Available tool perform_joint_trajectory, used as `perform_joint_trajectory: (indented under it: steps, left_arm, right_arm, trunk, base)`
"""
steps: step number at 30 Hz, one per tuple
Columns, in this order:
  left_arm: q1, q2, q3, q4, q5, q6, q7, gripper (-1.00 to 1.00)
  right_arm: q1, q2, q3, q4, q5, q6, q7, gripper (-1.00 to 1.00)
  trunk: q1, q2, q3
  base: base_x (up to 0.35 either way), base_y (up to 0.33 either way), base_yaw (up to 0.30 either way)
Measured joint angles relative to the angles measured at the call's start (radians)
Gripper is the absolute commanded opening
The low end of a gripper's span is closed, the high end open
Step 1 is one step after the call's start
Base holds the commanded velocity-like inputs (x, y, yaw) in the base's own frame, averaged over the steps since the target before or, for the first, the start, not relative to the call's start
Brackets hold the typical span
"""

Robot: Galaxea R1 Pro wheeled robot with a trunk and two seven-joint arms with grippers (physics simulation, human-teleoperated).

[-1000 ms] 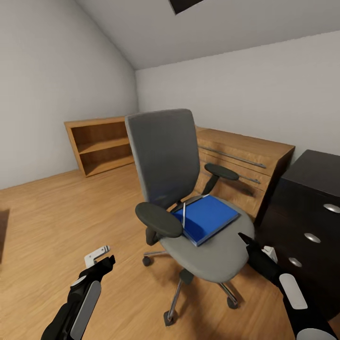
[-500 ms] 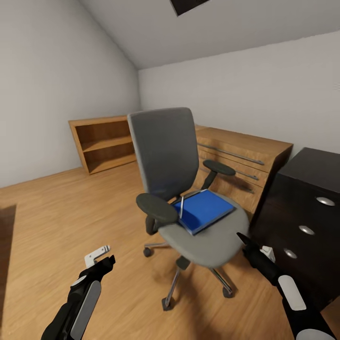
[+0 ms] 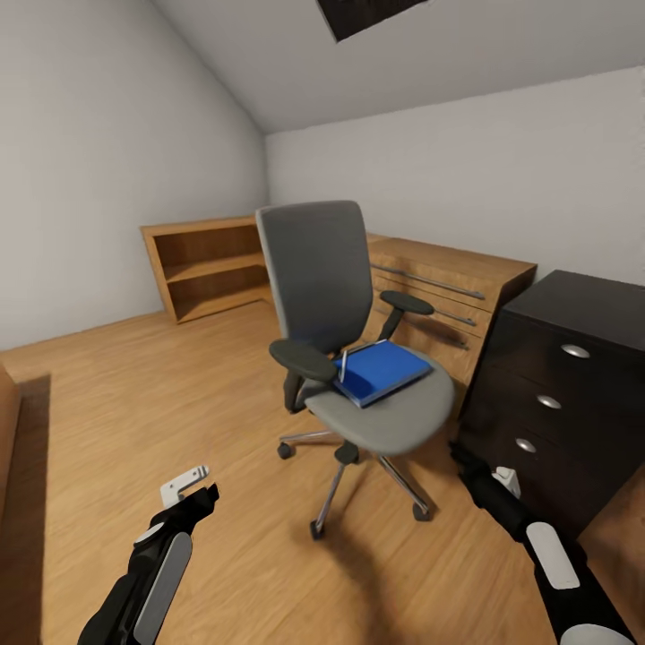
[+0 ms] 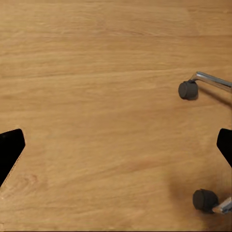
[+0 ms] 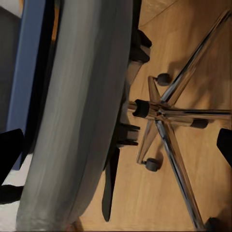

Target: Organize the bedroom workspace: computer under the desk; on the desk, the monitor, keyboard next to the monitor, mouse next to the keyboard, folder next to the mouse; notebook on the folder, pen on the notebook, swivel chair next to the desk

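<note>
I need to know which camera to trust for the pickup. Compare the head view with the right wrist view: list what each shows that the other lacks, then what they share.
Head view alone: the pen at the blue folder's edge, the chair's backrest, the wooden dresser, the bookshelf and the dark drawer unit.

Right wrist view alone: the seat's underside and the hub where the metal legs meet.

Both: the blue folder, the swivel chair, its castors and the wood floor.
</note>
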Motion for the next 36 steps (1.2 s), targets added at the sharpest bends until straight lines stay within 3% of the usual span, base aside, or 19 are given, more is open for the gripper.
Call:
perform_joint_trajectory:
  steps: [19,21,23,26,36]
  left_arm:
    - [0.0,0.0,0.0,0.0,0.0,0.0,0.0,1.0]
    - [0.0,0.0,0.0,0.0,0.0,0.0,0.0,1.0]
    - [0.0,0.0,0.0,0.0,0.0,0.0,0.0,1.0]
    - [0.0,0.0,0.0,0.0,0.0,0.0,0.0,1.0]
    - [0.0,0.0,0.0,0.0,0.0,0.001,0.0,1.0]
  right_arm:
    - [0.0,0.014,0.013,0.021,0.004,-0.001,0.0,1.0]
    - [0.0,0.016,0.026,0.021,0.005,-0.001,0.0,1.0]
    - [0.0,0.018,0.072,0.021,0.003,-0.001,0.0,1.0]
    - [0.0,0.018,0.102,0.021,-0.001,-0.002,0.0,1.0]
    - [0.0,0.023,0.119,0.021,-0.002,-0.003,-0.003,1.0]
  trunk:
    - [-0.001,0.0,0.0]
    - [-0.001,0.0,0.0]
    - [-0.001,0.0,0.0]
    - [-0.001,0.0,0.0]
    - [-0.001,0.0,0.0]
  base:
    - [-0.068,0.028,0.0]
    - [0.0,0.0,0.0]
    - [0.0,0.0,0.0]
    - [0.0,0.0,0.0]
    - [0.032,0.005,0.0]
